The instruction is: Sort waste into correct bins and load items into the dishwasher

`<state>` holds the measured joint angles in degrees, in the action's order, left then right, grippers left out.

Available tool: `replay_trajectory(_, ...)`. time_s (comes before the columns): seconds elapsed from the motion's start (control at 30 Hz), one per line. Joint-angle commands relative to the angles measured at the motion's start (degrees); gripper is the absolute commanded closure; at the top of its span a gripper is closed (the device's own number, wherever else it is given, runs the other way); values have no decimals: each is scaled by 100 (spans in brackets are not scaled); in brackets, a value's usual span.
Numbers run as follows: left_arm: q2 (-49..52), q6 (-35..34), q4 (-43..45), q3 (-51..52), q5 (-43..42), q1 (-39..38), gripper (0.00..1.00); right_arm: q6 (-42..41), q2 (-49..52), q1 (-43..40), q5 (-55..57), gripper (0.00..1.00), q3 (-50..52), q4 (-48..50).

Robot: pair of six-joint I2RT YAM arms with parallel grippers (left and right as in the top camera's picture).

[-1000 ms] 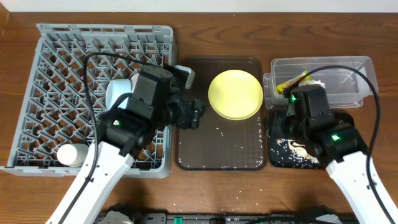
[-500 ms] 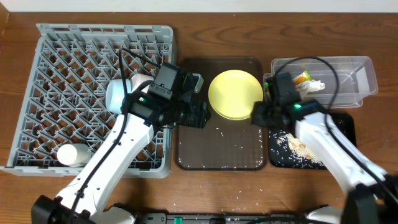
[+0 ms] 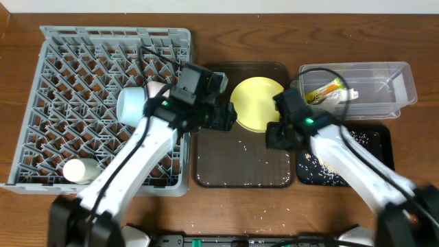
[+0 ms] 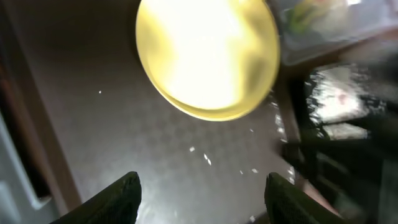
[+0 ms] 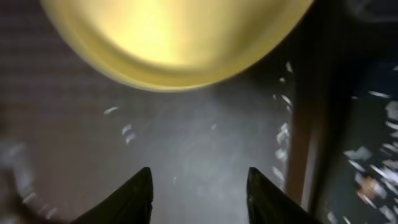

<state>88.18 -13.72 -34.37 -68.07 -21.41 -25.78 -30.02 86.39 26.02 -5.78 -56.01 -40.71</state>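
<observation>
Wooden table (image 3: 20,206): you had swung both arms in to the plate (image 3: 259,103) on the brown tray (image 3: 240,168). Your left gripper (image 4: 202,183) and right gripper (image 5: 199,177) were partly open, holding nothing. That plate looked next for the rack (image 3: 68,68).

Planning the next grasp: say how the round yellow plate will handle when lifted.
The round yellow plate looks rigid, likely light plastic. Its glossy glare suggests slipperiness. Lying flat on the dark brown tray, its low rim may resist pinching.
</observation>
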Motion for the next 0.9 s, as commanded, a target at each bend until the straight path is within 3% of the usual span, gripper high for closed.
replay_trajectory(0.0, 669, -190, 254, -61, 109, -31, 36, 160, -1220, -33, 39, 45, -39, -289)
replay_trajectory(0.23, 1709, -229, 1045, -61, 160, -229, 35, 160, -2850, -219, 433, 27, -39, -804)
replay_trajectory(0.37, 2124, -468, 1567, -61, 573, -308, 35, 157, -3248, -216, 492, 27, -39, -1003)
replay_trajectory(0.63, 2588, -1366, 1928, -61, 1073, -308, 35, 157, -3073, -216, 492, 27, -39, -1266)
replay_trajectory(0.7, 2702, -1513, 1998, -61, 1027, -308, 45, 157, -2949, -216, 490, 27, -39, -1279)
replay_trajectory(0.73, 2726, -1534, 1991, -61, 1001, -308, 56, 155, -2905, -216, 490, 27, -39, -1287)
replay_trajectory(0.77, 2739, -1530, 1967, -61, 918, -308, 73, 155, -2855, -216, 490, 28, -39, -1298)
replay_trajectory(0.87, 2741, -1360, 1845, -61, 592, -308, 90, 136, -2820, -216, 490, 29, -39, -1296)
